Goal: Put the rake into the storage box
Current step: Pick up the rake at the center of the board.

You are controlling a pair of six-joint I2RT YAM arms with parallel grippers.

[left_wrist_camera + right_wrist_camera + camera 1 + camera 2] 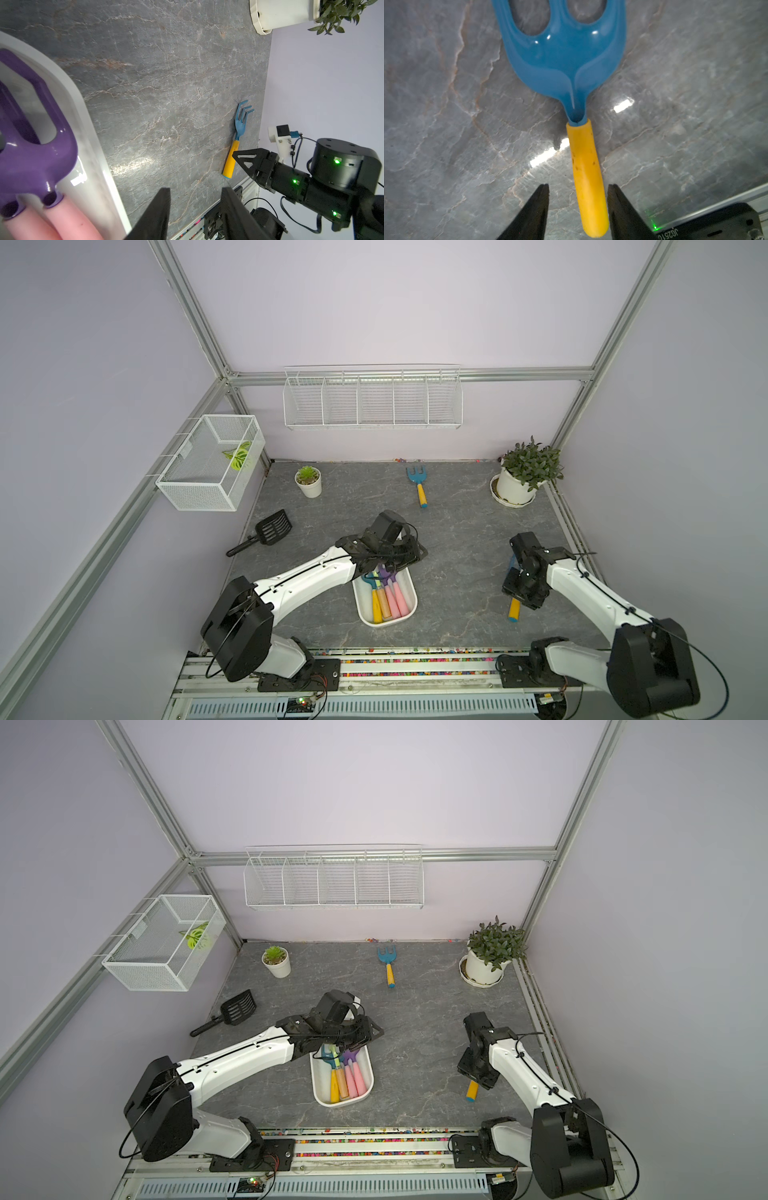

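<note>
Right gripper (578,185) straddled the yellow handle of the rake (564,62), jaws part-open, gripping nothing yet.
The rake lay flat on the table (446,104), handle off-centre between the fingers, almost against one; centring first would likely stop it skidding as the jaws closed. The storage box (363,608) sat well apart, mid-table, with the left gripper (195,189), empty and part-open, over its far end.
</note>
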